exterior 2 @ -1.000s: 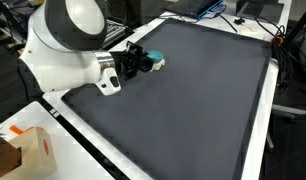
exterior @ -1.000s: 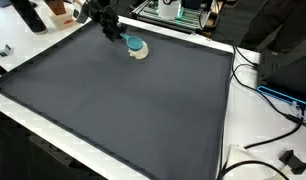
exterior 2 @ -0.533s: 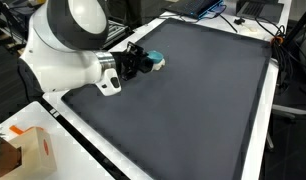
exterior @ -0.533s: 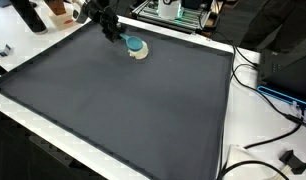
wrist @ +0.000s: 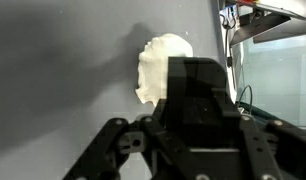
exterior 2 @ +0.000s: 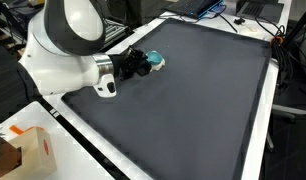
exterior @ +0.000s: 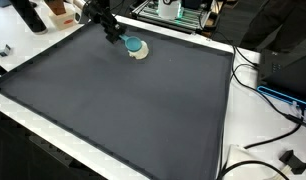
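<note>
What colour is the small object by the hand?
The small object is teal over a separate cream lump, best in an exterior view.

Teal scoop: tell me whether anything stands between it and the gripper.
Nothing visible does. In both exterior views the gripper sits right at the teal scoop over the dark mat, with nothing between them. The gripper is holding the scoop.

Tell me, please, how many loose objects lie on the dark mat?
1: a cream-white lump near the mat's edge, beside the gripper; others may be hidden.

place: robotics lab | evidence: loose cables [exterior: 255,75], equipment rack [exterior: 171,12], black mat [exterior: 133,105] over workbench [exterior: 231,122]
</note>
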`<move>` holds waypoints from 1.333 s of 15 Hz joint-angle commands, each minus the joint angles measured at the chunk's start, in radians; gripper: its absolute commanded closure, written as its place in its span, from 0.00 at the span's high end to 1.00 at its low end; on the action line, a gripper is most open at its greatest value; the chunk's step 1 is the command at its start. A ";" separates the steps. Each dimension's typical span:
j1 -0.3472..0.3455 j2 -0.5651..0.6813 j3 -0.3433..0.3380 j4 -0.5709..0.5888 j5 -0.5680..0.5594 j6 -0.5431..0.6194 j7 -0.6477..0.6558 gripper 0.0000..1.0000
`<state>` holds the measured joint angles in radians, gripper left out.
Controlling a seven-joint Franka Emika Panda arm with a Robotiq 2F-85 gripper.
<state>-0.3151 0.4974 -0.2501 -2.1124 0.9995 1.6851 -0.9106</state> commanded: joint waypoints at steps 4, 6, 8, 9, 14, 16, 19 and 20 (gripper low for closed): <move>0.025 0.044 0.000 0.015 -0.114 0.120 -0.057 0.25; 0.027 0.038 0.004 0.014 -0.124 0.131 -0.069 0.25; 0.010 0.029 0.015 0.008 -0.084 0.103 -0.075 0.25; 0.006 0.025 0.017 0.005 -0.074 0.097 -0.069 0.25; -0.003 0.005 0.016 -0.012 -0.048 0.083 -0.068 0.25; -0.001 -0.015 0.015 -0.023 -0.051 0.081 -0.075 0.25; 0.009 -0.080 0.013 -0.054 -0.065 0.084 -0.099 0.25; 0.014 -0.101 0.012 -0.065 -0.071 0.092 -0.104 0.25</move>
<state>-0.3094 0.4607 -0.2317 -2.1131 0.9670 1.7013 -0.9744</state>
